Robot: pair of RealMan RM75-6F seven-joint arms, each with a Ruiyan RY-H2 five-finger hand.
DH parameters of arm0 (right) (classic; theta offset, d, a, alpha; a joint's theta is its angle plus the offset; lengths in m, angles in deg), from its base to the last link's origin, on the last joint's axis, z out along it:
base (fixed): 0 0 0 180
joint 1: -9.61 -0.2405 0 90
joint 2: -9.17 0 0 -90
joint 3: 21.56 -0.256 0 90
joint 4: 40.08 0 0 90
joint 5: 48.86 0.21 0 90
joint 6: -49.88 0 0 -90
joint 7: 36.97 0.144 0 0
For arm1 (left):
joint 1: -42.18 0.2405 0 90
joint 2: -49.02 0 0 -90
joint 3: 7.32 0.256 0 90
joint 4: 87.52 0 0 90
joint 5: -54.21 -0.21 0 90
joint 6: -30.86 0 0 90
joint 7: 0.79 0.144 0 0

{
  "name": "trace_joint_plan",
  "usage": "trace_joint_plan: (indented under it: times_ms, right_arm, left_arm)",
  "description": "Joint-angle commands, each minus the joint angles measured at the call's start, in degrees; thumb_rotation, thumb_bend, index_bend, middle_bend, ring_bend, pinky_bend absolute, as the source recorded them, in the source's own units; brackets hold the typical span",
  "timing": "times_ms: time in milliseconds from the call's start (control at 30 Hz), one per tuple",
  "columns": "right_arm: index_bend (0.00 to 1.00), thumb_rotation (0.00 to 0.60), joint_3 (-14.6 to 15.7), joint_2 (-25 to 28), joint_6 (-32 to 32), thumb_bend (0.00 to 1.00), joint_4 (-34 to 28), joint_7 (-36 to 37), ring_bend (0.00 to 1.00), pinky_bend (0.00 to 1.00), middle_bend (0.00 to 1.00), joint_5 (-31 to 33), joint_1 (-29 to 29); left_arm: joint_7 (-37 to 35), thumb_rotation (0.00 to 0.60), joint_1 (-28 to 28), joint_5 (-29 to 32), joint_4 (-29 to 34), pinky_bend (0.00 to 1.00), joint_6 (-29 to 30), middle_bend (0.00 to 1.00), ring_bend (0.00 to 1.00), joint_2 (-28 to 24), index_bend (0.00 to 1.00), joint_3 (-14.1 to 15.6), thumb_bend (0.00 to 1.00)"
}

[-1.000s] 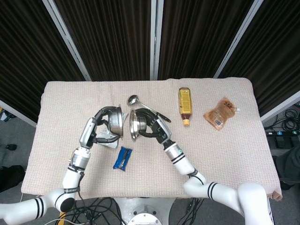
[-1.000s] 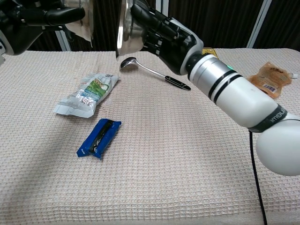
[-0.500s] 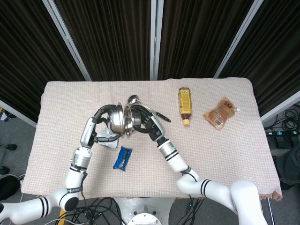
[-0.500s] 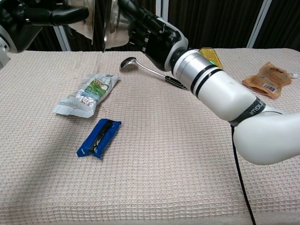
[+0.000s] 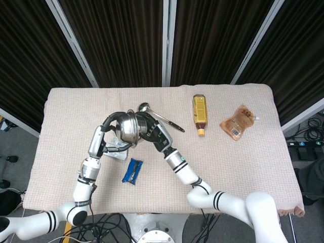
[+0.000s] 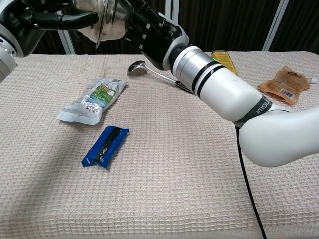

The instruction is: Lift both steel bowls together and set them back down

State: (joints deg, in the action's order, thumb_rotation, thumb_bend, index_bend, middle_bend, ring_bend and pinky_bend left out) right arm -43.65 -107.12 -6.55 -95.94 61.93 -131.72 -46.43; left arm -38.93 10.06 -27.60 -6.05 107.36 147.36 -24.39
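Note:
Two steel bowls hang in the air above the table, tipped on edge and pressed close together. In the head view my left hand (image 5: 112, 123) grips the left bowl (image 5: 127, 129) from its left side. My right hand (image 5: 154, 134) grips the right bowl (image 5: 141, 123), which is mostly hidden behind the left bowl and the fingers. At the top of the chest view, the left bowl (image 6: 93, 22) and right bowl (image 6: 118, 16) meet rim to rim. There my left hand (image 6: 47, 20) and right hand (image 6: 149, 32) flank them.
A steel ladle (image 5: 158, 116) lies on the cloth just behind the bowls. A green and white packet (image 6: 92, 102) and a blue wrapper (image 6: 105, 146) lie below the bowls. A yellow bottle (image 5: 199, 114) and an orange pouch (image 5: 238, 122) lie at the right.
My right hand has carried its bowl leftward until it meets the left bowl; a gap separated them a second ago. The left hand and its bowl have barely moved.

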Motion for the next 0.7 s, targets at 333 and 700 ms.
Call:
trace_joint_plan:
  times_ms: [333, 700]
  right_arm:
    - [0.58, 0.600, 7.7, 8.7, -10.9, 0.18, 2.3, -21.5, 0.35, 0.46, 0.41, 0.5, 14.5]
    - [0.58, 0.600, 17.6, 29.0, -13.8, 0.17, -27.3, -95.3, 0.34, 0.46, 0.40, 13.6, 29.5]
  left_arm:
    - [2.2, 0.600, 7.1, 3.2, -4.7, 0.61, 1.0, 0.49, 0.46, -10.0, 0.51, 2.7, 0.00]
    - [15.9, 0.600, 5.6, -1.1, -21.9, 0.61, -14.2, 0.49, 0.46, -16.5, 0.51, 14.1, 0.00]
